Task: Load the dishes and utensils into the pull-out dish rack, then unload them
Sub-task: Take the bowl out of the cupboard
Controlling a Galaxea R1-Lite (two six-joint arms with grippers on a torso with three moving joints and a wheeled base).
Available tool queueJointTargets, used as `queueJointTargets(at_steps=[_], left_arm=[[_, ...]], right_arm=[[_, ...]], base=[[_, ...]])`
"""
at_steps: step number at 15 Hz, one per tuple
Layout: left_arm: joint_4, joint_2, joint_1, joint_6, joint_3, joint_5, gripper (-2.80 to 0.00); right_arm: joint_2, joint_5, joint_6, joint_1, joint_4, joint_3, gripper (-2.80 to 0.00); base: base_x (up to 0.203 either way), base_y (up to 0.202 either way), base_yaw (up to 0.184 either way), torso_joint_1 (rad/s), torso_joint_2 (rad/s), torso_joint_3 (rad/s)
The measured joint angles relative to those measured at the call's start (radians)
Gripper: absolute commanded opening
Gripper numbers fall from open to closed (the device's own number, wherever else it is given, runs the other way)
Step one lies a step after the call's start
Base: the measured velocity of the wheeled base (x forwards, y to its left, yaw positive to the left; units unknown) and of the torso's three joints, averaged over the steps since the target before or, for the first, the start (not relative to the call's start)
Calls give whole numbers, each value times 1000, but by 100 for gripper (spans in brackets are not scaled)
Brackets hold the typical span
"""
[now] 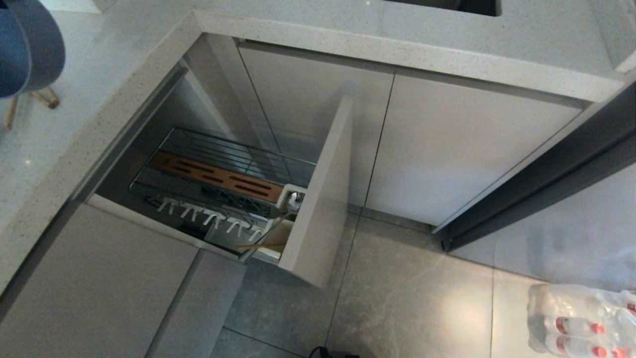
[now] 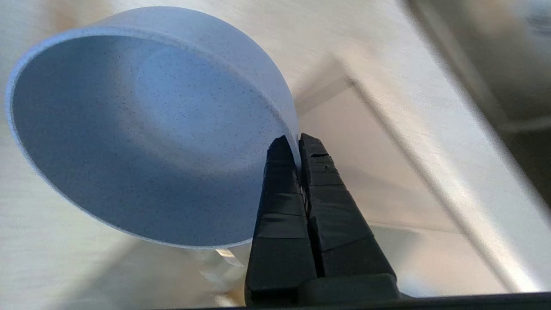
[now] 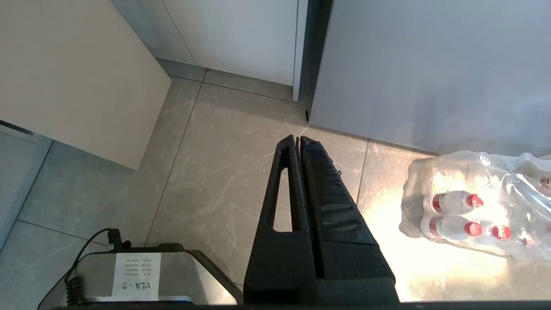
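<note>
My left gripper (image 2: 297, 144) is shut on the rim of the light-blue bowl (image 2: 142, 129), one finger inside and one outside. The bowl (image 1: 27, 44) hangs tilted over the countertop at the head view's far left; the gripper itself is outside that view. The pull-out dish rack (image 1: 149, 171) stands open below, with its slotted wooden strip (image 1: 218, 179), white hooks (image 1: 208, 216), white utensil cup (image 1: 292, 198) and beige front panel (image 1: 323, 199). A light-brown stick (image 1: 261, 245) lies at the rack's front. Light-brown wooden sticks (image 1: 44, 97) lie on the counter under the bowl. My right gripper (image 3: 298, 138) hangs shut and empty over the floor.
The speckled countertop (image 1: 74, 139) runs along the left and back, with closed cabinet doors (image 1: 447, 149) beneath. A shrink-wrapped pack of water bottles (image 1: 581, 323) sits on the tiled floor at the right. My base (image 3: 137, 275) shows by the right gripper.
</note>
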Motion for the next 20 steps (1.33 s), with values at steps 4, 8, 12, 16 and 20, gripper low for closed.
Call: queueJointTargets(at_steps=[4,8,12,16,20], left_arm=[[96,-27,153,46,-7,-8,-280],[191,-49,321,126,-14,-81,-280],[249,-60,500,246,-14,-211,-280],[300,-60,738,430,-14,-404,-280],[354,-29,951,706,-13,-647,-280]], right_arm=[[0,0,0,0,0,0,-280],[0,0,0,0,0,0,-280],[0,0,0,0,0,0,-280],[0,0,0,0,0,0,-280],[0,0,0,0,0,0,-280]], base=[[0,0,0,0,0,0],[0,0,0,0,0,0],[0,0,0,0,0,0],[0,0,0,0,0,0],[0,0,0,0,0,0]])
